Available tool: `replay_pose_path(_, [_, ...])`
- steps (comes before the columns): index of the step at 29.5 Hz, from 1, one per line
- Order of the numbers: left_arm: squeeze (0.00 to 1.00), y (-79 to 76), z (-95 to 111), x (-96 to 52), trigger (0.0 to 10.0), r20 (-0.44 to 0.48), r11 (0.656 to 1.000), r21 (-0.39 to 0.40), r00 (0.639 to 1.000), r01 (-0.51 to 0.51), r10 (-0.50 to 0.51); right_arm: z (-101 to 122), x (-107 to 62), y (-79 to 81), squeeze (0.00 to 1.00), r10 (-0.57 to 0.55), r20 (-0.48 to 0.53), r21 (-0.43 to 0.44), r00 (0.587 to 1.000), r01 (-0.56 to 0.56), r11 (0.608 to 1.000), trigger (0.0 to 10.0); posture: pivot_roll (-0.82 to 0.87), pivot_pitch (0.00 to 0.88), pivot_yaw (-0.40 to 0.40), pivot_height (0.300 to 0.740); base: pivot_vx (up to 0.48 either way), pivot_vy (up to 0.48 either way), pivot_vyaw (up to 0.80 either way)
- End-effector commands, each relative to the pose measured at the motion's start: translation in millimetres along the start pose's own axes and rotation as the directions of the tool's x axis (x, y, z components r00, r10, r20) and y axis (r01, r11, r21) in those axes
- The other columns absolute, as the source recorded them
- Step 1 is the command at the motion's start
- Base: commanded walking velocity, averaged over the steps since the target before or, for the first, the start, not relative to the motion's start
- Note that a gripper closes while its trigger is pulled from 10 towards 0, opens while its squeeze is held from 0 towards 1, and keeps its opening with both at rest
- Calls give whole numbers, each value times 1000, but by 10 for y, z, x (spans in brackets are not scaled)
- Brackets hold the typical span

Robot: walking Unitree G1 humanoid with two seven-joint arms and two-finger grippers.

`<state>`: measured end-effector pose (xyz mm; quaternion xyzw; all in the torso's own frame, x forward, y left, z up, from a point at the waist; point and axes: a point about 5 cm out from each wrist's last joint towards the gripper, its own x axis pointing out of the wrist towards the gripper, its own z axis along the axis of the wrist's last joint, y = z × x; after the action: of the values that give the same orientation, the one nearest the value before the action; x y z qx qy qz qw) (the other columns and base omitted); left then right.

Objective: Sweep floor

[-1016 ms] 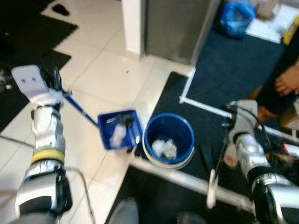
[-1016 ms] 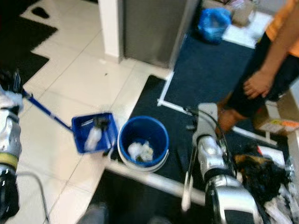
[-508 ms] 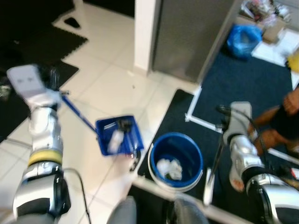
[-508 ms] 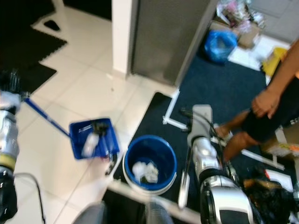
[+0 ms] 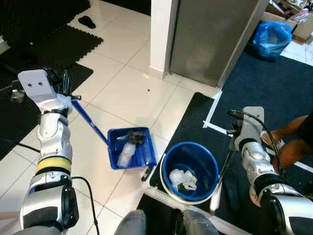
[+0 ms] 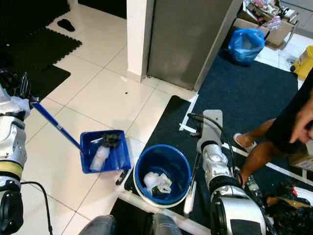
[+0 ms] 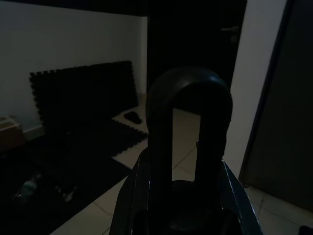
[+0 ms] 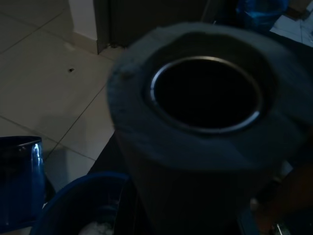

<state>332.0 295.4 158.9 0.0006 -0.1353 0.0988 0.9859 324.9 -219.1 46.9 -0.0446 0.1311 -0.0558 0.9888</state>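
Dustpan (image 5: 131,148): blue, loaded with pale scraps and a dark clump, resting on the white tile floor (image 5: 122,93) just beside the corner of the dark mat (image 5: 274,83).
Dustpan handle (image 5: 90,122): long blue shaft slanting up to the left gripper (image 5: 62,84).
Left gripper: clenched on the handle's hooped top end, as the left wrist view suggests.
Bucket (image 5: 190,171): blue, on the mat's edge right next to the pan, crumpled white waste already inside.
Right gripper (image 5: 234,133): beside the bucket, by a pale broom stick (image 5: 218,181) whose hollow end fills the right wrist view; I cannot tell how its fingers sit.
Person: a leg and foot (image 6: 254,147) on the mat, near the right arm.
Risk: the pan lies low beside the rim; tipping it from the far handle end could spill scraps onto the tiles or knock the bucket.
Second risk: swinging the stick could strike the person's foot.
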Motion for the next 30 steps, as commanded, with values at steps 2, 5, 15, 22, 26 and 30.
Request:
replay_pose_path(2, [0, -6, 190, 65, 10000, 94, 1000, -3, 996, 0, 0, -38, -17, -51, 0, -15, -14, 1, 1000, 15, 1000, 10000, 196, 51, -56, 740, 0, 0, 0])
replay_pose_path(5, [0, -1, 225, 74, 10000, 106, 1000, -4, 994, 2, -2, -35, -16, -45, 0, -14, -13, 0, 1000, 14, 1000, 10000, 196, 51, -56, 740, 0, 0, 0])
replay_pose_path(15, [0, -56, 287, 86, 10000, 120, 999, -6, 991, 54, -53, -3, -2, -99, 0, -35, -11, -87, 999, 34, 996, 10000, 203, 42, -62, 740, 0, -216, 0])
replay_pose_path(22, [0, -86, 273, 78, 10000, 120, 999, -19, 992, 49, -47, 3, -6, -193, 0, -60, -15, -106, 998, 58, 993, 10000, 199, 39, -64, 740, 34, -306, 0])
replay_pose_path(26, [0, -100, 281, 83, 10000, 124, 998, -29, 991, 52, -48, 15, -3, -204, 0, -64, -10, -107, 998, 62, 992, 10000, 199, 41, -62, 740, 0, 0, 0])
replay_pose_path(30, [0, -72, 317, 89, 10000, 133, 999, -27, 990, 46, -42, 16, -2, -190, 0, -63, -7, -108, 998, 62, 992, 10000, 200, 41, -61, 740, 0, 0, 0])
